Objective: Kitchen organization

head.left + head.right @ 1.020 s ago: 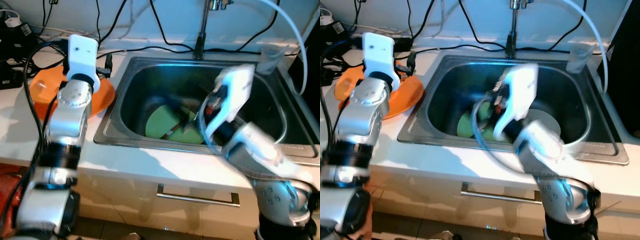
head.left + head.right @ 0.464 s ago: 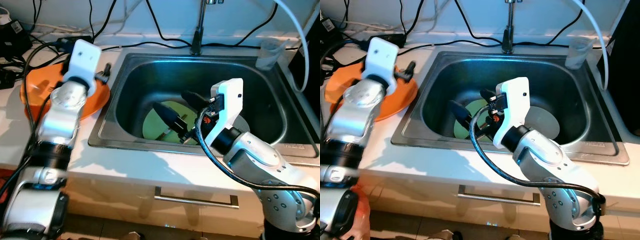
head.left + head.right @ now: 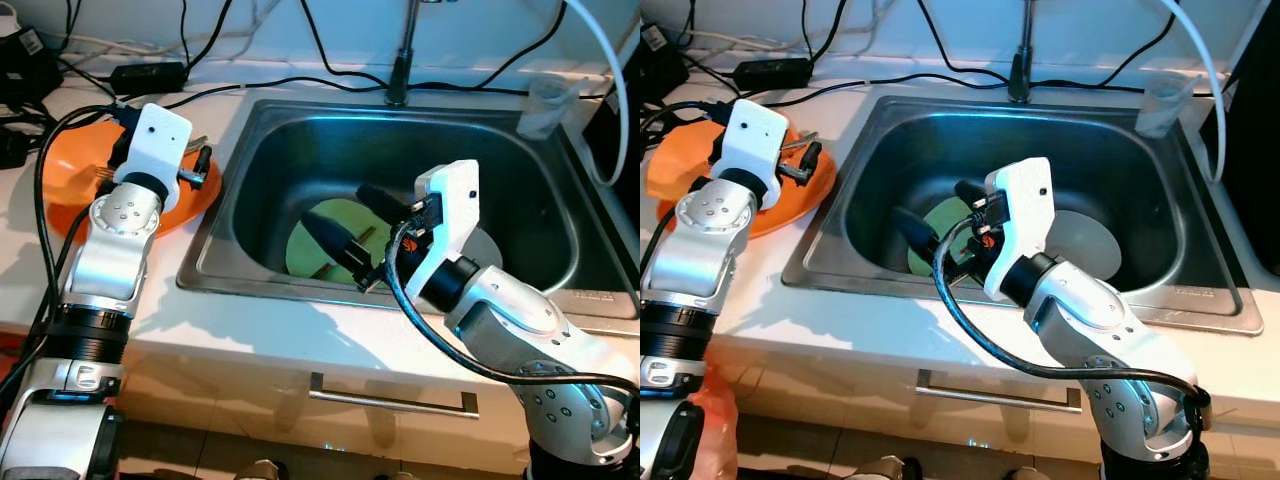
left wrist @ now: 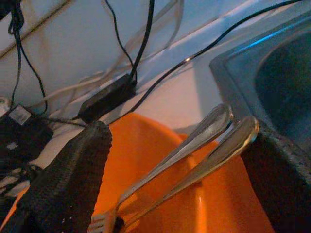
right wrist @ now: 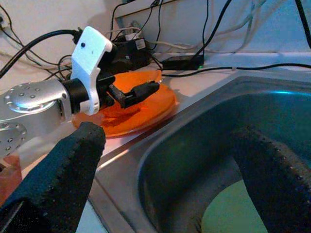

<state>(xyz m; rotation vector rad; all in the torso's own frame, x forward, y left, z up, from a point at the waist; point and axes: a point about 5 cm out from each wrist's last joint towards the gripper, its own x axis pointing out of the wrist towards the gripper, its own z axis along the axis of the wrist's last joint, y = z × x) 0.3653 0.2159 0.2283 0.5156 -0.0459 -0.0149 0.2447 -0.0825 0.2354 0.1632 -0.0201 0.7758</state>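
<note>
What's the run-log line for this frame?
left gripper: holding forks over orange plate | right gripper: open, empty, above green plate in sink

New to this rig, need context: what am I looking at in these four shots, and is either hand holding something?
It is a humanoid robot with two silver arms at a kitchen sink. The two wide pictures come from a stereo camera on its head, looking down. The other two come from cameras on each wrist, looking along that hand's black fingers.

The left hand is over an orange plate on the counter and grips two metal forks, seen close in the left wrist view. The right hand is open, with nothing between its fingers, above a green plate lying in the sink. A grey plate lies beside it. A clear cup stands at the sink's far right corner, and cables run along the wall.
</note>
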